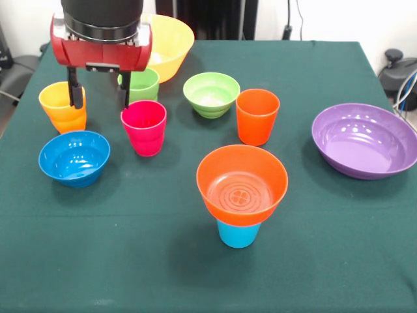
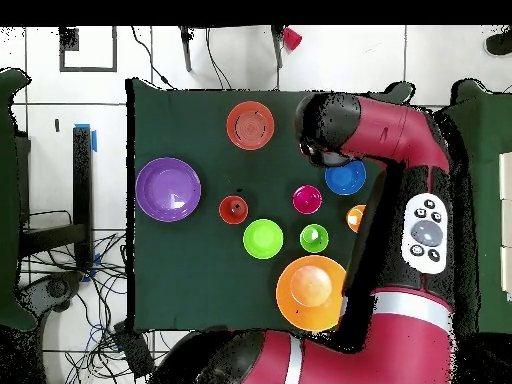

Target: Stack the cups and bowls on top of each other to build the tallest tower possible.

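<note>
The tool (image 1: 98, 98) is hanging with its fingers spread wide and holding nothing, between the yellow-orange cup (image 1: 63, 106) at far left and the magenta cup (image 1: 144, 127), one finger just above the magenta rim. The tower (image 1: 241, 194) so far is standing near the middle of the surface (image 1: 326, 261): an orange bowl (image 1: 242, 184) sitting on a light blue cup (image 1: 238, 233). The step in hand is looking like a pick of the magenta cup; doing it well is meaning shifting right to centre over the rim, one finger inside and one outside, then lifting straight up. Room is tight here: the green cup (image 1: 143, 83) is standing just behind, the blue bowl (image 1: 74, 158) near to the left, the yellow bowl (image 1: 166, 45) at the far edge. Rightward, the light green bowl (image 1: 211, 94) and orange cup (image 1: 257, 116) are standing behind the way to the tower, so the carry is looking clear. The purple bowl (image 1: 363, 139) is lying well apart by the right edge.
</note>
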Tool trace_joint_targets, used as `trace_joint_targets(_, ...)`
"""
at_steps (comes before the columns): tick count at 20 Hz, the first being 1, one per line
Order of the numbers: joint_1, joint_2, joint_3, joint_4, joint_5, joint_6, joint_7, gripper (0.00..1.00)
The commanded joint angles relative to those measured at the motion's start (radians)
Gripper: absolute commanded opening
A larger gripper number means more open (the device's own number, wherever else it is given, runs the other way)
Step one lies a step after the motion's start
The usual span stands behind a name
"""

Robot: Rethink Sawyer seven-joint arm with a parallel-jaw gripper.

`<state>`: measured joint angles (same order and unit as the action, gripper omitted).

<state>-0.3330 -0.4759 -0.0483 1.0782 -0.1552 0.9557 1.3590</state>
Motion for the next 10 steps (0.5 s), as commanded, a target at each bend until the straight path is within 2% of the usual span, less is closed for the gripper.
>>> trace_joint_targets(1, 0.0, 0.04, 0.12, 0.137, 0.043, -0.057, 0.089, 1.0)
trace_joint_targets(6, -0.027, 0.063, 0.154, 0.173, 0.084, -0.092, 0.074, 1.0)
trace_joint_targets(10, -0.005, 0.077, 0.139, 0.166, 0.085, -0.108, 0.099, 1.0)
